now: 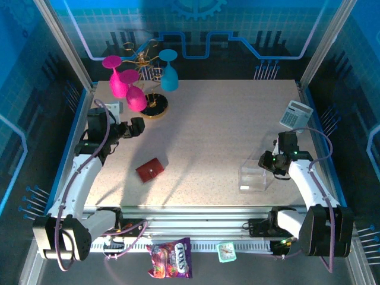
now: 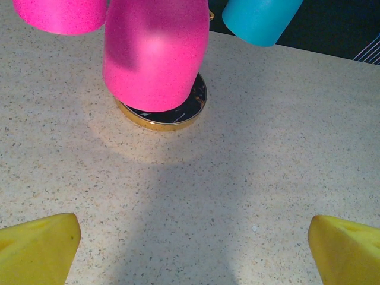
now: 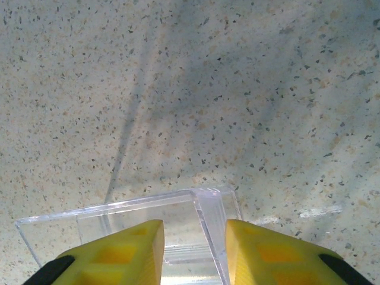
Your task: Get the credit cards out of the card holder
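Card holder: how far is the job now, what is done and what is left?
Done: nothing yet; the card holder lies closed on the table. In hand: the right gripper straddles a wall of the clear box; whether it grips is unclear. The left gripper is open, near the pink cup. Left: open the holder and pull the cards out.

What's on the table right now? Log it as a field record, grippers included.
card holder: red, folded shut, flat on the table, left of centre, apart from both grippers
left gripper: open, empty, near the glass stand
right gripper: jaws astride a wall of the clear box; grip unclear
calculator: right edge, beyond the right gripper
pink glasses and blue glass: hanging on the stand, back left
task status: holder not yet opened
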